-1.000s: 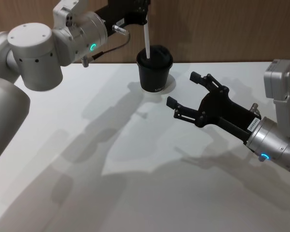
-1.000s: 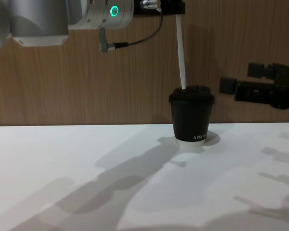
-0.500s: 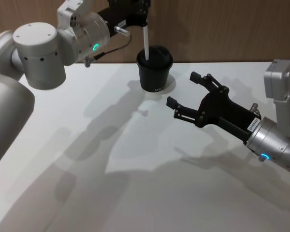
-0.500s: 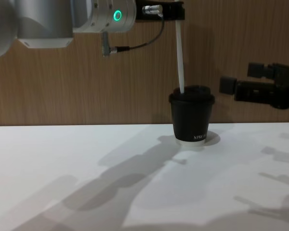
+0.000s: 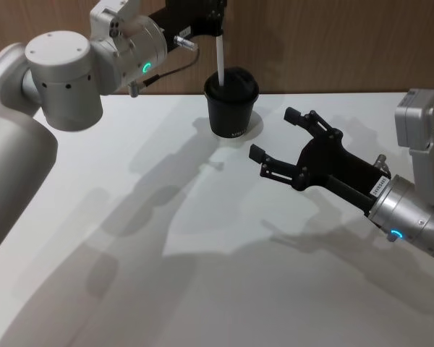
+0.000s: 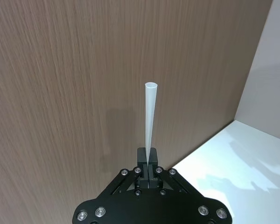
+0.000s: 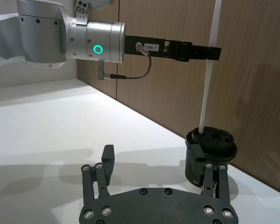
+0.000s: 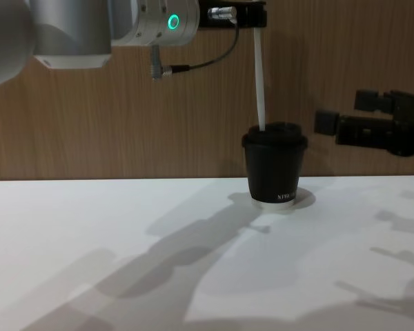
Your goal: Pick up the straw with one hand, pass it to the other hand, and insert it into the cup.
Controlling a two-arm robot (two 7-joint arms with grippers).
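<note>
Straw (image 8: 259, 83) stands nearly upright, pinched by the left gripper (image 8: 255, 15), its lower tip at the lid of the cup (image 8: 274, 165); right gripper (image 5: 283, 149) waits nearby, fingers spread.

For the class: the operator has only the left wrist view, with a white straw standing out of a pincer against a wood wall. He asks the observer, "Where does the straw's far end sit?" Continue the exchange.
Observer: The straw meets the lid of the cup near its left edge; whether it has gone in, I cannot tell.
Operator: Is it upright?
Observer: Nearly. From the chest it leans slightly below the left pincer.
Operator: And the other arm?
Observer: The right pincer hovers open over the table, to the right of the cup and apart from it.
</note>
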